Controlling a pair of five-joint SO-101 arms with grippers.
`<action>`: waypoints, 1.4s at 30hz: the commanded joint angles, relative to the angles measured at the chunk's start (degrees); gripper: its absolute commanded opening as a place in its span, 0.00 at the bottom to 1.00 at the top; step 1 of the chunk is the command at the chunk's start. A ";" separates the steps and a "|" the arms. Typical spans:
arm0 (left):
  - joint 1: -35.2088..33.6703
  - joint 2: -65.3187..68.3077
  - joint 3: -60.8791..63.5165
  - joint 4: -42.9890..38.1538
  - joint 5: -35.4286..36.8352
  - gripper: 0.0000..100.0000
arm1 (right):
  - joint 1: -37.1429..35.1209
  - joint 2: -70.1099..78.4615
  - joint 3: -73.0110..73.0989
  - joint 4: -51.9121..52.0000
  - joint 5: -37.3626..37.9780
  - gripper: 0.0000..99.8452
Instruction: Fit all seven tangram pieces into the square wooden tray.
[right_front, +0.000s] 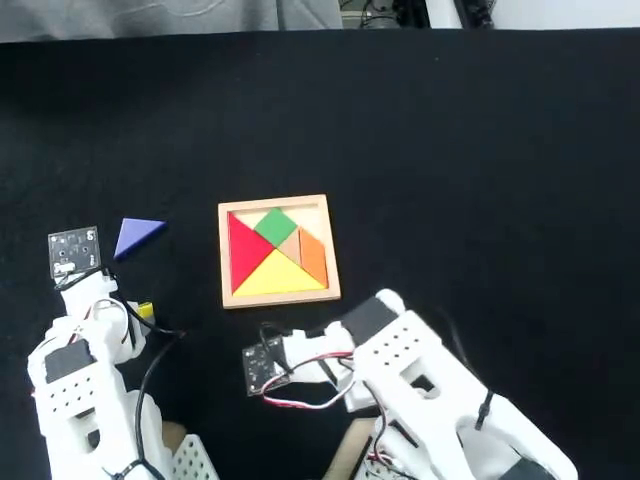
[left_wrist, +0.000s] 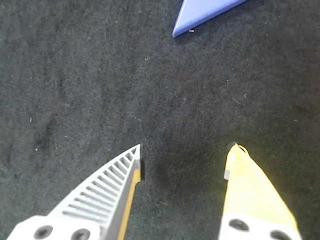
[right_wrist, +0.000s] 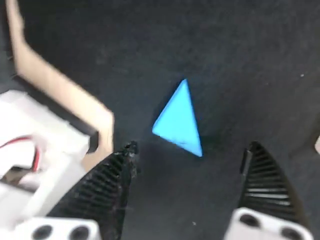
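Observation:
The square wooden tray (right_front: 224, 258) lies mid-table and holds red, green, yellow, orange and tan pieces. A purple triangle (right_front: 135, 236) lies on the black cloth to the tray's left, and its corner (left_wrist: 205, 10) lies well ahead of my left gripper (left_wrist: 186, 150). That gripper is open, with bare cloth between its white and yellow fingers. A light blue triangle (right_wrist: 177, 122) lies flat just ahead of my right gripper (right_wrist: 190, 147), which is open with black fingers on either side of the triangle's near corner. Neither gripper touches a piece.
The left arm (right_front: 75, 380) stands at the front left and the right arm (right_front: 430, 390) at the front centre-right, near the tray's front edge. A pale wooden board (right_wrist: 60, 85) and white arm parts (right_wrist: 35, 145) lie close beside the right gripper.

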 joint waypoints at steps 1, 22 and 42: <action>0.22 -0.62 -0.48 -0.70 -0.18 0.27 | -0.97 -0.75 3.30 -6.07 -3.69 0.33; 0.22 -0.62 -0.48 -0.70 -0.35 0.27 | -1.41 -0.66 9.27 -12.48 -3.87 0.33; 0.22 -0.62 -0.48 -0.70 -0.26 0.27 | 1.23 -0.57 9.27 -12.57 -3.78 0.33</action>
